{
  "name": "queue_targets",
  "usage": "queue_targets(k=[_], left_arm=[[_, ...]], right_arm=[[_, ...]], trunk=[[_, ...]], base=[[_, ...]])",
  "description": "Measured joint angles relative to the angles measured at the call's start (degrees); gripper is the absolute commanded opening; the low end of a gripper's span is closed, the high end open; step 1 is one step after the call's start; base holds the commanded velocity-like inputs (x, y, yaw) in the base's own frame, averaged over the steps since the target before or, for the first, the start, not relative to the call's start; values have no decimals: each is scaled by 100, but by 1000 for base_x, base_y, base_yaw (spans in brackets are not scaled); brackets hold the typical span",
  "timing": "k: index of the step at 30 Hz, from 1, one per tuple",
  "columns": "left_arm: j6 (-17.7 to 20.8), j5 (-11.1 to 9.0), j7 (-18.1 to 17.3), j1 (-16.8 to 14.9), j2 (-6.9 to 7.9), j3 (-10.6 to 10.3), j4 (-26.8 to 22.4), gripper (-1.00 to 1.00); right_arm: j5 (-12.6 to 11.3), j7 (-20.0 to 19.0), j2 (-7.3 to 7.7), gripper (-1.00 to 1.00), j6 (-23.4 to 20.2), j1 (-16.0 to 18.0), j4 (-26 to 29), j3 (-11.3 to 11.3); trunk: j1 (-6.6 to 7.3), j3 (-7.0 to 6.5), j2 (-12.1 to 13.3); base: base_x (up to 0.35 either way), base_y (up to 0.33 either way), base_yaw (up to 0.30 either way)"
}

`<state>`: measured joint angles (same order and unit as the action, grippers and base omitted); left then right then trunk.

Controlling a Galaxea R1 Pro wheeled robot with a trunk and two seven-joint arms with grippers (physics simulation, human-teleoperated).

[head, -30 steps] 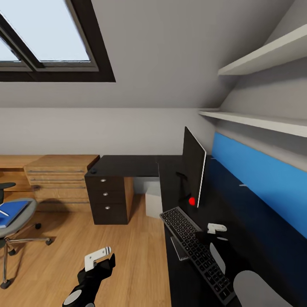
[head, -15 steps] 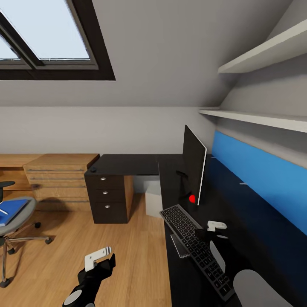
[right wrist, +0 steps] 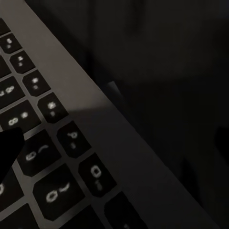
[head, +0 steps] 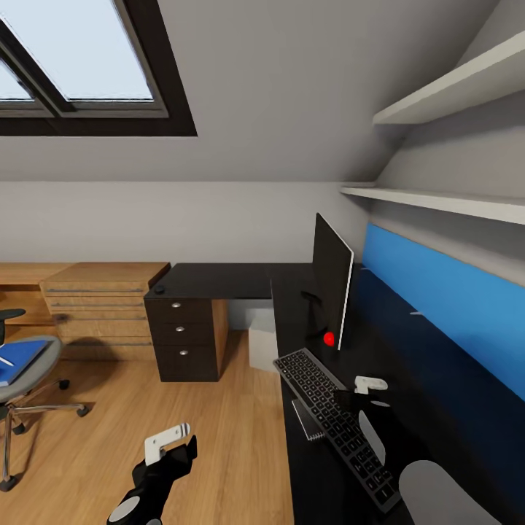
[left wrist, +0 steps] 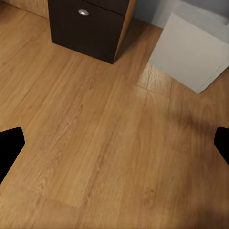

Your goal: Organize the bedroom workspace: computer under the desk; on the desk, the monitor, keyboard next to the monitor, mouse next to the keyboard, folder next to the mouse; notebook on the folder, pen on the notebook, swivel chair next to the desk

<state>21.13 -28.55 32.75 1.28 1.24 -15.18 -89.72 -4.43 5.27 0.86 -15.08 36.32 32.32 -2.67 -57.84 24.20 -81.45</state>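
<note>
Right gripper (head: 362, 391) sits low over the keyboard (head: 335, 425), at its edge nearest the blue panel (head: 445, 313); fingers spread, nothing between them. Wrist view: one dark fingertip (right wrist: 8, 150) over the keys, the other off the board's rim above bare desk (right wrist: 167, 57). Left gripper (head: 169, 441) hangs over wood floor (head: 219, 437), jaws wide, empty. Keyboard lies diagonally on the desk (head: 219, 281), in front of the monitor (head: 332, 283). Notebook (head: 306, 421) pokes out from under the keyboard. Computer (head: 262, 341) stands under the desk beside the drawers (head: 182, 335). Chair (head: 25, 386) well apart at far left, folder (head: 18, 361) on its seat. Mouse (head: 159, 291) on the desk's far corner.
</note>
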Motion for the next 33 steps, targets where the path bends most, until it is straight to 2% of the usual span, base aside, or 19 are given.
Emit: queue_targets(k=[33], left_arm=[[-14, 5, 2, 0, 2, -1, 18, 100]], right_arm=[[17, 2, 1, 100, -3, 0, 7, -4]], trunk=[[0, 0, 0]], base=[[-83, 0, 0]])
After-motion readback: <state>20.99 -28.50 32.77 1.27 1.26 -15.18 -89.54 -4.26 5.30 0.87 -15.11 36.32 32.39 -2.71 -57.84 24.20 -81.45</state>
